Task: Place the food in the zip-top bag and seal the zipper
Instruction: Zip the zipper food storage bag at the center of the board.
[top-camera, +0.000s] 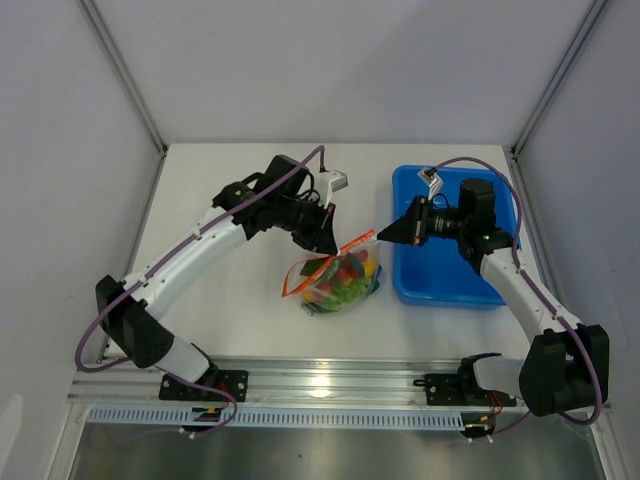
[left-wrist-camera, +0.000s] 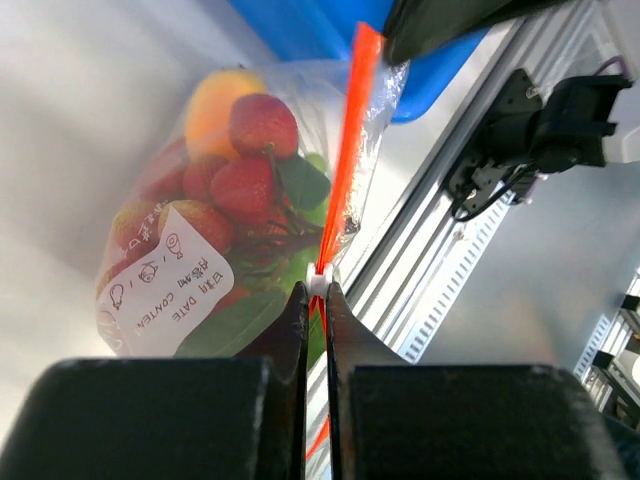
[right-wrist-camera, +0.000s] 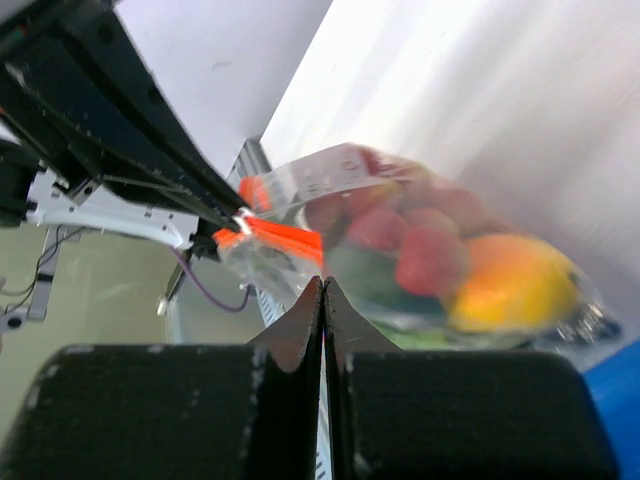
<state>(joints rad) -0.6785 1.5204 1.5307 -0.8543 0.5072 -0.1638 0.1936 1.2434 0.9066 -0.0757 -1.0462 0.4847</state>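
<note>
The hard-walled blue tub (top-camera: 430, 285) sits centre right. Just left of it, at frame centre, lies the bag (top-camera: 335, 292), a clear, crinkly film that looks limp and slippery. It bulges with food (top-camera: 350, 272): light, rounded, glossy toy pieces. Held by the film it would likely sag, so the stiffer orange zipper (top-camera: 358, 242) seems the better hold. The left gripper (left-wrist-camera: 318, 290) is pinched tight on that strip at a white slider. The right gripper (top-camera: 380, 235) is shut just beside the strip's other end.

One zip-top bag (top-camera: 342, 283), one zipper (top-camera: 358, 241), one blue tub (top-camera: 442, 286), one left end effector (top-camera: 330, 248), one right end effector (top-camera: 380, 236).
</note>
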